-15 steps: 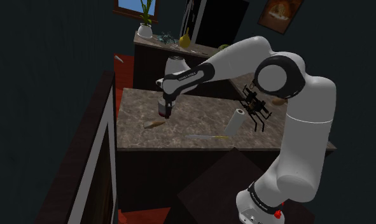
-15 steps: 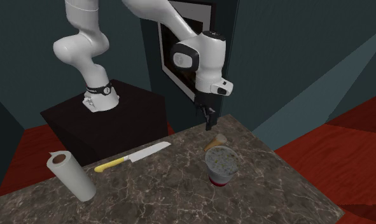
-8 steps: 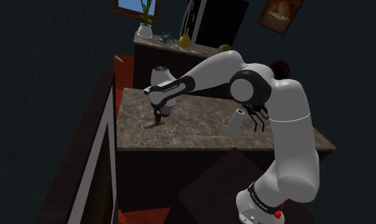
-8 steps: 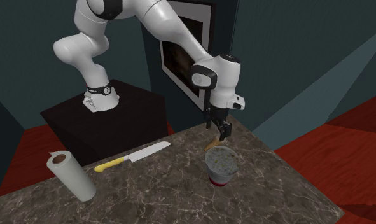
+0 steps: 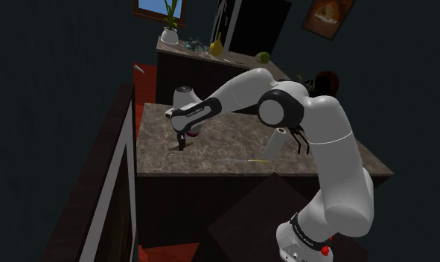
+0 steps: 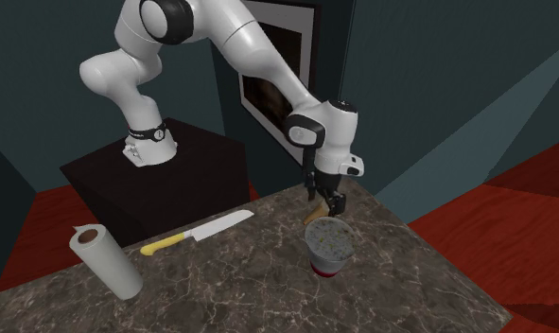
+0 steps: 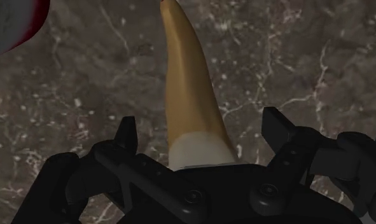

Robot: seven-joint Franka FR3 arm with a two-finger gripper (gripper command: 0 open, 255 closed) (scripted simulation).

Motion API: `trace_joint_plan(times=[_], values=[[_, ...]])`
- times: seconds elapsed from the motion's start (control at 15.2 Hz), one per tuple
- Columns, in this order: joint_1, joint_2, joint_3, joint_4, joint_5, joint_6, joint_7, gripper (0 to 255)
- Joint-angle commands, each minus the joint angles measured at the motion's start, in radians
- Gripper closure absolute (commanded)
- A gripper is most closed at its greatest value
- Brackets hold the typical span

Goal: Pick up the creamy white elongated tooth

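Shoulder: behind stand (image 5: 240, 217), looking down, far from jaws.
Second exterior: across counter (image 6: 220, 284), facing jaws, nearer.
Wrist: just behind jaws.
Shared: counter under jaws.

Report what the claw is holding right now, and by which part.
Nothing yet. The claw is open: its fingers stand apart on either side of the tooth, at its pale wide end, not touching it.

White arm (image 5: 343, 167), dark joints; lettered black base band (image 6: 146, 132); all-black claw (image 7: 200, 127).
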Motion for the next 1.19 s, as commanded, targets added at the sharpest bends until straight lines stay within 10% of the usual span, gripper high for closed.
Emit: trace_joint_plan(times=[0.0,0.07,1.12], values=[[-0.001,0.011,0.0,0.004,0.0,0.007,-0.001,0],[0.0,0.01,0.0,0.002,0.0,0.009,0.001,255],[-0.001,-0.062,0.0,-0.017,0.0,-0.044,-0.005,255]])
